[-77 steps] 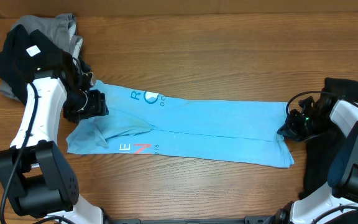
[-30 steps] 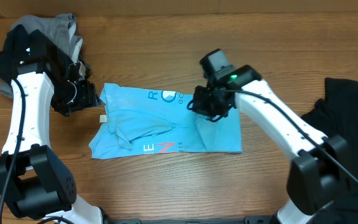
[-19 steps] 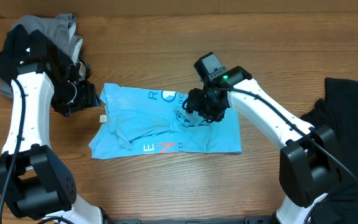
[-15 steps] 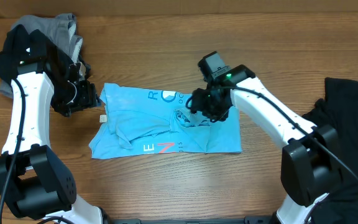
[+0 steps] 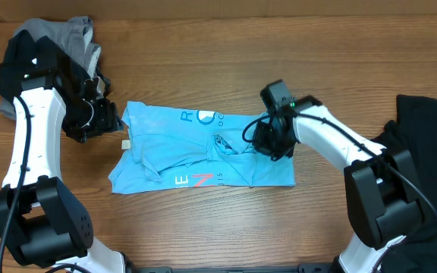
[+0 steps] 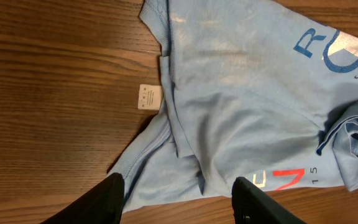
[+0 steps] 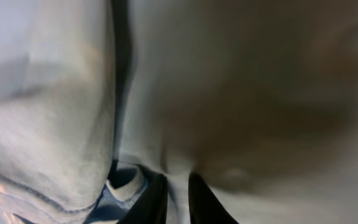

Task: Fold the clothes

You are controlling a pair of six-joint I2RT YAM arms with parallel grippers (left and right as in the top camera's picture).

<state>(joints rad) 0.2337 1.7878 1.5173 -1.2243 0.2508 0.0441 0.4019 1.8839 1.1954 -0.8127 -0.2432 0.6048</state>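
The light blue T-shirt [image 5: 173,144] lies folded over itself in the middle of the table, with white print and red lettering showing. My left gripper [image 5: 106,121] is open and hovers just off the shirt's left edge. In the left wrist view the shirt [image 6: 247,106] fills most of the frame above my half-open left gripper [image 6: 179,208]. My right gripper [image 5: 268,142] rests on the shirt's folded right half. In the right wrist view my right gripper [image 7: 178,200] has its jaws nearly together with no cloth pinched between them.
A heap of black and grey clothes [image 5: 48,45] lies at the back left behind my left arm. A black garment [image 5: 423,129] lies at the right edge. A white care label [image 6: 148,98] sticks out of the shirt onto the wooden table [image 5: 203,68].
The shirt was stretched out long; my right gripper carried its right end leftward over the body, then drew back to the right. My left gripper let go and sits just left of the shirt.
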